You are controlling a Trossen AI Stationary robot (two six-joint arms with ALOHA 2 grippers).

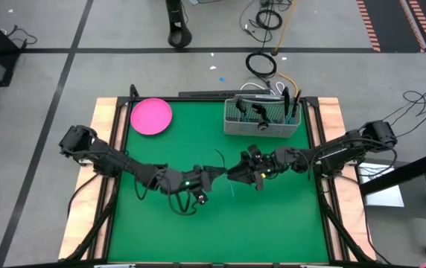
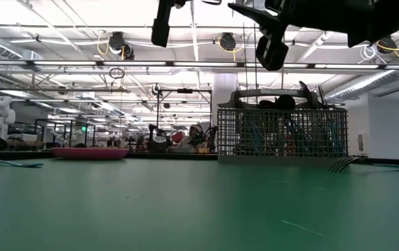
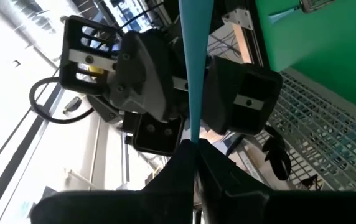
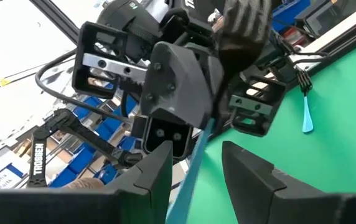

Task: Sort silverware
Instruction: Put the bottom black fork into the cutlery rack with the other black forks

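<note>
Two grippers meet mid-frame over one light blue utensil.

At the high view's centre, the left gripper (image 1: 211, 176) is clamped on a light blue utensil handle (image 3: 193, 74), while the right gripper (image 4: 195, 163) faces it, fingers apart around the same handle; likely a handover to reorient it. More silverware (image 1: 222, 158) lies loose on the green surface (image 1: 272, 223). Toward the upper frame sit the mesh basket (image 1: 261, 117), already holding pieces, and the pink plate (image 1: 151, 116). Beyond: grey floor, cables.
</note>
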